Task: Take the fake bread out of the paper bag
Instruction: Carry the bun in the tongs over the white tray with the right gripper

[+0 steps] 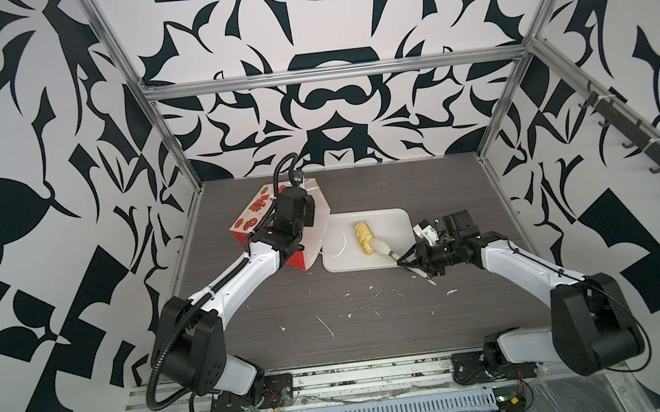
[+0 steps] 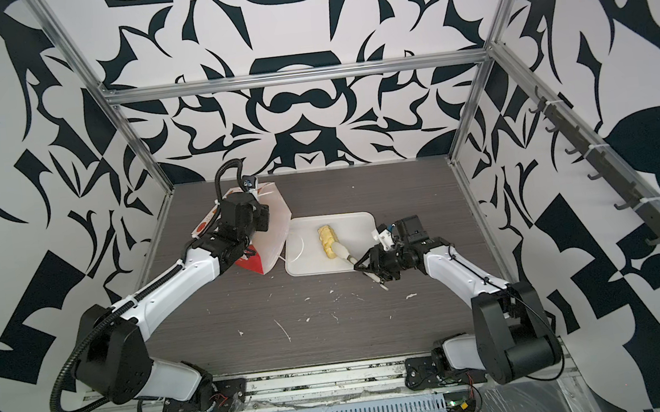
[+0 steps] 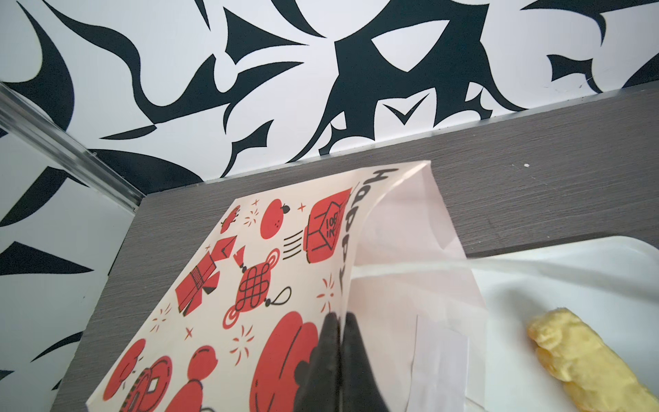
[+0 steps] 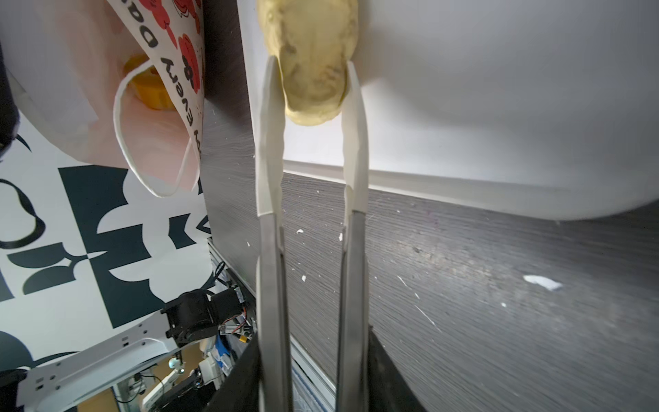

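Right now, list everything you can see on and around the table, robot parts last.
paper bag: one, white face with red and black motifs, red base; back left of the table, lying tilted, mouth toward the tray.
fake bread: two visible; a pale yellow loaf on the tray, an orange piece inside the bag.
tray: one, white; mid-table, right of the bag.
tongs: one, metal with white tips; tips either side of the loaf's near end.
scraps: several, white; scattered on the table in front of the tray.
table: one, dark wood-grain.
left gripper: black, shut on the bag's upper wall.
right gripper: black, holding the tongs.
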Controlling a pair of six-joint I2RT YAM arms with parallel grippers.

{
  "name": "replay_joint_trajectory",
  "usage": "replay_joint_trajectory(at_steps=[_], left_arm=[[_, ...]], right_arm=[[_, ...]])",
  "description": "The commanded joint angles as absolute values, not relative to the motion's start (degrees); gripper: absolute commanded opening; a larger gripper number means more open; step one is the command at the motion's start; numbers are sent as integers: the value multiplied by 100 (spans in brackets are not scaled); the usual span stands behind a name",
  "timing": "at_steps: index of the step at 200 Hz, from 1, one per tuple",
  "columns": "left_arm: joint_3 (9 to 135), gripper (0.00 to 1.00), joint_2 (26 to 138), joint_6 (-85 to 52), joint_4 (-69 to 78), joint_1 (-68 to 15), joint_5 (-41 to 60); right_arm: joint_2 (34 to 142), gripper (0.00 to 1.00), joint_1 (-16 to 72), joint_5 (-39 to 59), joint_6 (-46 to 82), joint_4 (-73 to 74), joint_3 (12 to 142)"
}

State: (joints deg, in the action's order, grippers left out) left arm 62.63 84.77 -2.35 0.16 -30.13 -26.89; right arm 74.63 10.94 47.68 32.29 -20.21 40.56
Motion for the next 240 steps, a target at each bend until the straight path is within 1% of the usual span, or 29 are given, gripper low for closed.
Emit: replay_joint_trajectory(at_steps=[1, 54, 92, 110, 134, 157, 179, 211, 240], left_arm=[[6223, 0, 8382, -377, 281, -2962, -2631], [6235, 0, 8415, -409, 290, -2962, -2584], [6196, 0, 8321, -404, 255, -2927, -2619], [6197, 0, 8280, -419, 255, -2905, -2625], [6188, 0, 8241, -455, 271, -2883, -2613], [6179, 0, 8210, -466, 280, -2865, -2628], [6162, 0, 8149, -470, 299, -2830, -2630], [6080, 0, 8024, -482, 355, -2755, -2610], [5962, 0, 7933, -542, 428, -2679, -2553]], right_arm=[[7161, 45, 1031, 4739, 3006, -2227, 4124], [6882, 45, 923, 4515, 2951, -2415, 4107], [6665, 44, 1037, 3987, 2529, -3229, 4903], [6718, 44, 1354, 3562, 2303, -3616, 5387], [6992, 43, 2120, 2780, 2043, -4031, 6029], [7430, 43, 2842, 2039, 1810, -4366, 6563], [7942, 43, 3321, 1397, 1623, -4608, 7004], [8540, 44, 3696, 620, 1556, -4892, 7666], [8907, 44, 3840, 273, 1526, -5037, 8051]])
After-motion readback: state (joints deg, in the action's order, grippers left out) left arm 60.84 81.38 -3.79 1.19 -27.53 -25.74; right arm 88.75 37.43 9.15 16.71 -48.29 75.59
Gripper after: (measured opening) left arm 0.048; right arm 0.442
